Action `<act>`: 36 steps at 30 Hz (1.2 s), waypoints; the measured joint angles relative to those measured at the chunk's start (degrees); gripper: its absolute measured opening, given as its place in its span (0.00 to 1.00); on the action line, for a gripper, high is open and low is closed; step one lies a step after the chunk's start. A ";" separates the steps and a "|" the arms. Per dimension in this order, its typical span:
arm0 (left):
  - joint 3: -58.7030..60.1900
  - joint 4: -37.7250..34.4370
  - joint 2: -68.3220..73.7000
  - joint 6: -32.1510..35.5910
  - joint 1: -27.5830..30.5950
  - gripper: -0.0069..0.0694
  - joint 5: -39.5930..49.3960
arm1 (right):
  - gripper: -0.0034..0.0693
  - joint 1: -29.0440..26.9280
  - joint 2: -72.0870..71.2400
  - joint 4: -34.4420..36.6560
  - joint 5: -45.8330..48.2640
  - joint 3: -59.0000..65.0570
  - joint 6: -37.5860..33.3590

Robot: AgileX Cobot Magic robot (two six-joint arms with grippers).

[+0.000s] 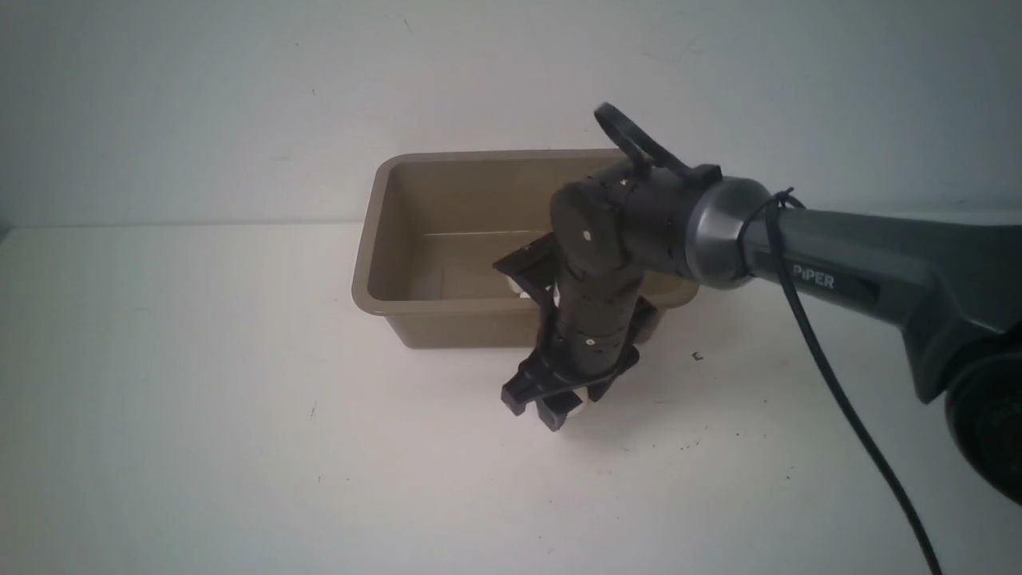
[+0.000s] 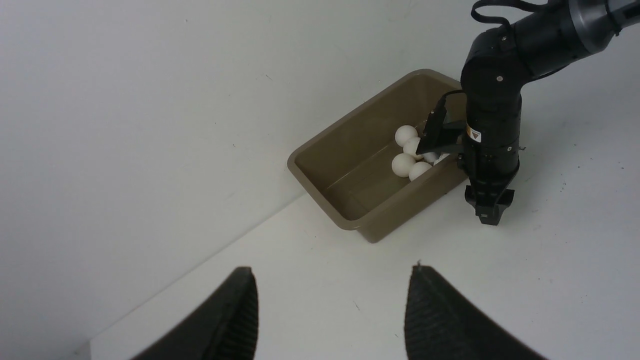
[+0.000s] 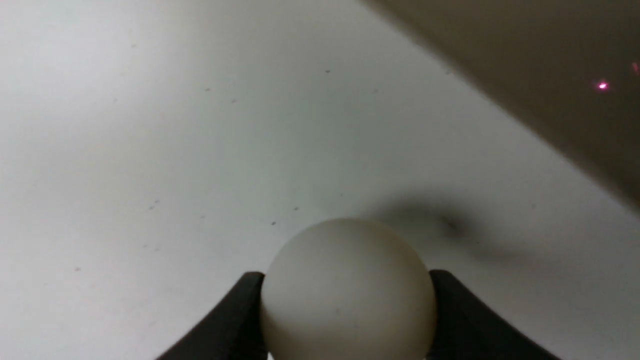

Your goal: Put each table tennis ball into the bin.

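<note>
Right end effector (image 3: pixel 350 315): one, black, its fingers pressed against opposite sides of a ball; clamped. It points down at the surface, just in front of the bin.

Table tennis ball (image 3: pixel 347 295): one, off-white, matte, between the fingertips of the right end effector and touching both; a small faint mark on its side. In the front view only a sliver of it shows, behind the black fingers.

Bin (image 1: pixel 523 317): one, rectangular, taupe-brown plastic, rounded corners, rolled rim, sloping walls. Upright, just beyond the right end effector, its near wall close to the clamped ball; partly hidden by the right arm (image 1: pixel 595 303), which reaches across its right end.

Table tennis balls in the bin (image 2: pixel 403 165): a cluster of off-white spheres on the bin floor, beyond the right end effector; some partly covered by the arm, so the exact count cannot be told.

Left end effector (image 2: pixel 332 320): one, black, fingers wide apart, nothing between them; well apart from the bin.

Surface (image 1: pixel 239 415): white, flat, with small dark specks, beneath the right end effector and extending to both sides of it.

Cable (image 1: pixel 830 379): one, black, hanging from the right arm, to the right of its end effector.
</note>
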 joint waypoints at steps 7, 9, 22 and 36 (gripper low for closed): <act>0.00 0.00 0.00 0.00 0.00 0.57 0.00 | 0.54 5.74 -0.09 1.58 4.22 -15.00 -2.47; 0.00 0.00 0.00 0.00 0.00 0.57 0.00 | 0.54 6.57 -0.12 0.58 4.36 -19.79 -2.56; 0.00 0.00 0.00 0.00 0.00 0.57 0.00 | 0.54 0.81 0.10 -8.23 1.17 -33.39 0.30; 0.00 0.00 0.00 0.00 0.00 0.57 -0.29 | 0.54 -8.92 9.05 4.45 4.11 -33.39 2.76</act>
